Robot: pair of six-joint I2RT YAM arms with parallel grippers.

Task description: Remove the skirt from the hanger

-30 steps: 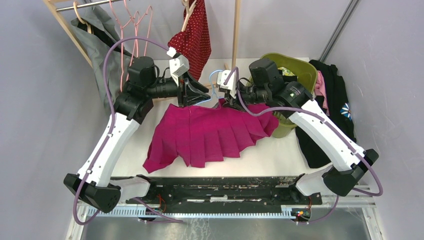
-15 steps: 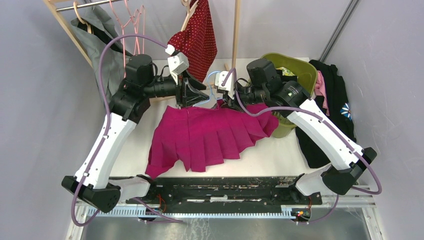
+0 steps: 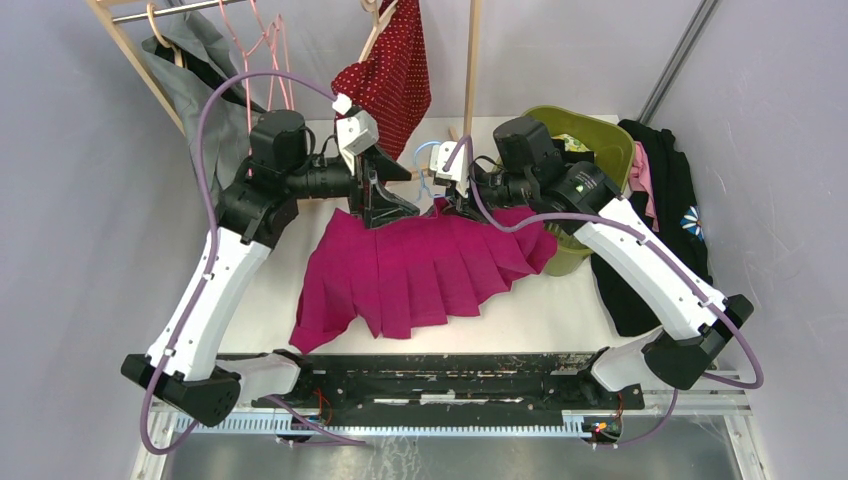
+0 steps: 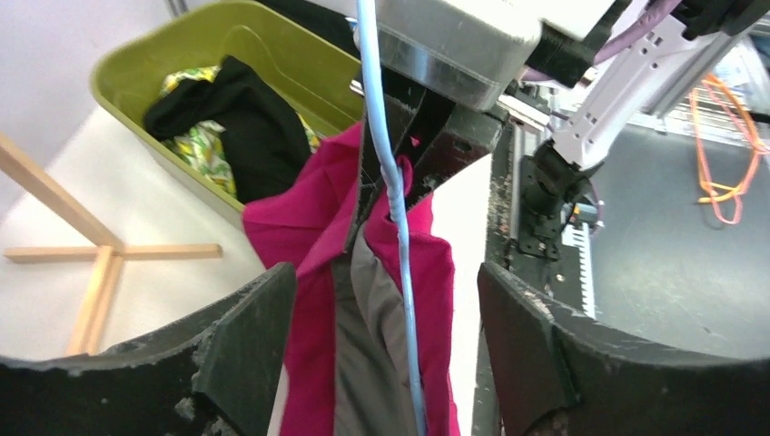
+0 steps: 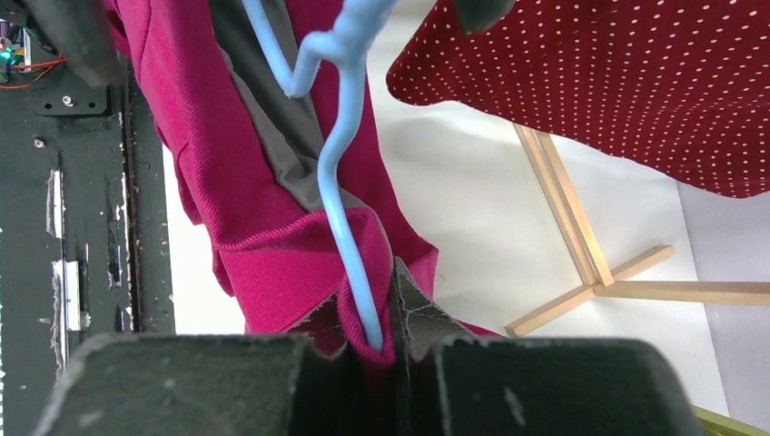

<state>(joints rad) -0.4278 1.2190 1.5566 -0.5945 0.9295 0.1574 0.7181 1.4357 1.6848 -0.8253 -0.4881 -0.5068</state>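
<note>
Magenta pleated cloth skirt (image 3: 420,270) hangs above the white table (image 3: 560,300), its waistband and the light-blue wire hanger (image 5: 350,154) clamped together in my right gripper (image 5: 372,341), so I'd close the left gripper (image 4: 386,282), jaws wide apart, on the wire alone and draw it out gently.

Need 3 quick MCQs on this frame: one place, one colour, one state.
1. Relative to the skirt, the green bin sits: A) left B) right C) on top
2. The hanger in the skirt is: A) blue B) yellow C) white
3. The left gripper is: A) shut on the skirt B) out of view C) open
Key: B, bin stands at the skirt's right edge; A, blue wire in both wrist views; C, its fingers stand wide apart around the wire.
</note>
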